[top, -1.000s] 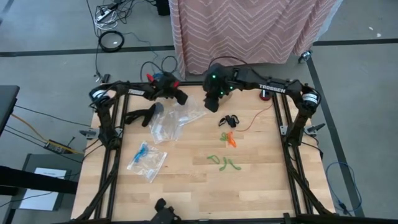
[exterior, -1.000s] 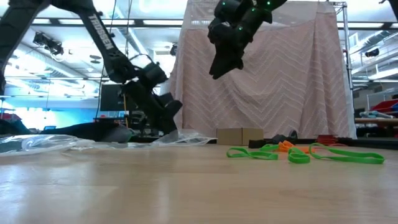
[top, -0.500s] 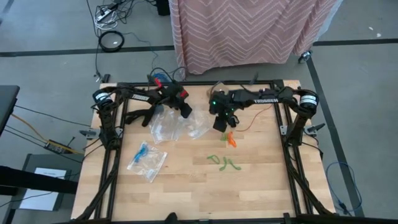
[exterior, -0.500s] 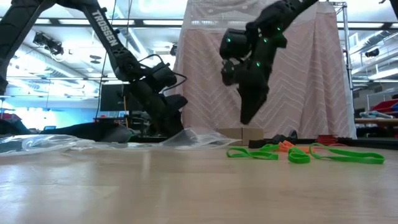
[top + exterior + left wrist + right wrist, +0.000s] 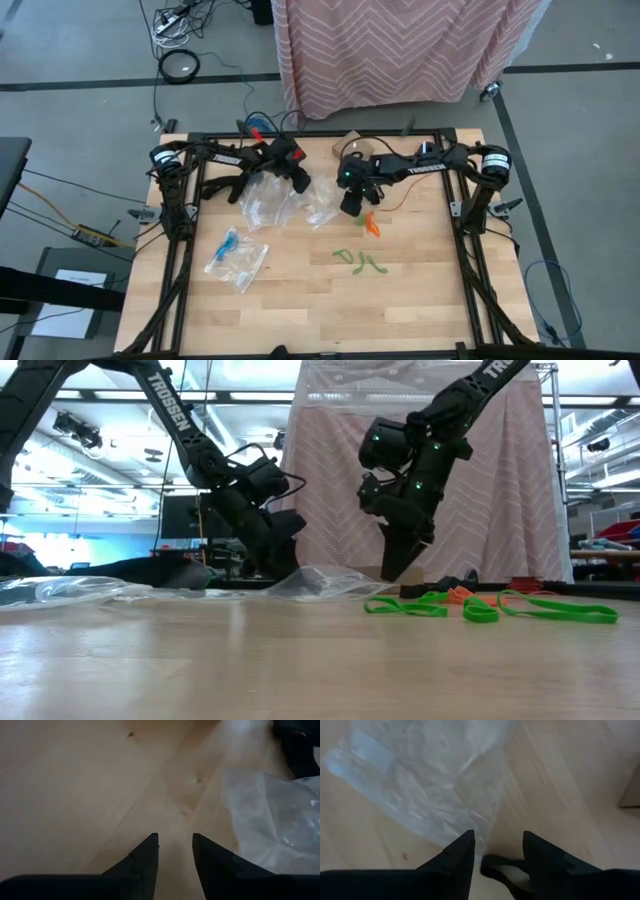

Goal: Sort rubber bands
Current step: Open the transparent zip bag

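right gripper [image 5: 497, 851]: down low at the far middle of the table [image 5: 420, 290], fingers parted, nothing clamped. Between the tips you can see a black rubber band [image 5: 502, 870] lying on the wood, right at the edge of a clear zip bag [image 5: 425, 785]. It's hovering over the band, can't tell from here if it's actually touching.

left gripper [image 5: 175, 847]: off to the far left, beside another clear bag [image 5: 272, 810]. Fingers apart with only bare wood in the gap, so not holding anything.

black band: under the right gripper in the high view, so you only really get it from that arm's wrist camera.

orange bands [image 5: 371, 224]: small tangle just on the near side of the right gripper, loose on the table.

green bands [image 5: 358, 260]: further toward the near edge, a squiggly bunch, well apart from both arms. In the low view they sprawl across the front [image 5: 480, 607], with the orange peeking up behind.

blue bands [image 5: 229, 243]: look to be inside a zip bag [image 5: 238, 259] on the near left, away from everything else.

bags: two empty-looking clear ones crumpled between the arms [image 5: 265, 203], one reaching toward the right gripper.

background: pink zigzag cloth [image 5: 400, 45] hanging past the far edge.
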